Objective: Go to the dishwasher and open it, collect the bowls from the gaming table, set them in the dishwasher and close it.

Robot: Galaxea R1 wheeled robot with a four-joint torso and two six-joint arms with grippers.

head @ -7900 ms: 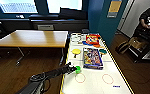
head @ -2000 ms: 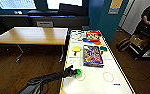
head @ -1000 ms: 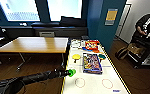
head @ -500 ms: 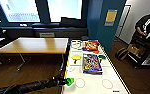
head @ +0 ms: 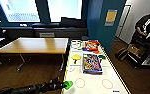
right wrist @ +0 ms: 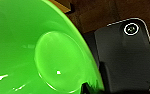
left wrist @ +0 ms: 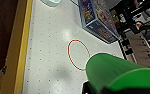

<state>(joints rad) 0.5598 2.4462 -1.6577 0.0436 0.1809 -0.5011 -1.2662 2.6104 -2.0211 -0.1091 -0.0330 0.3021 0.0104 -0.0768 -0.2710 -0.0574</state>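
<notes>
My left gripper (head: 65, 85) comes in low from the left, shut on a small lime green bowl (head: 68, 84) held just over the near left edge of the gaming table (head: 116, 76). That bowl's outer wall looms above the white top in the left wrist view (left wrist: 116, 72). A yellow paddle (head: 76, 58) sits further up the table's left side. In the right wrist view another lime green bowl (right wrist: 41, 55) hangs tilted over the floor, my right gripper (right wrist: 88, 87) shut on its rim. The dishwasher is out of view.
Board-game boxes (head: 92, 63) (head: 91, 45) lie along the table's middle, with red circles (head: 79, 82) printed on the near end. A wooden table (head: 36, 45) stands to the left. On the right are a person (head: 148, 25), a bag (head: 122, 53) and a cart.
My left arm reached the green bowl on the table, took hold of it and drew it back to the near left edge. The camera has lifted, so the whole picture shifted.
</notes>
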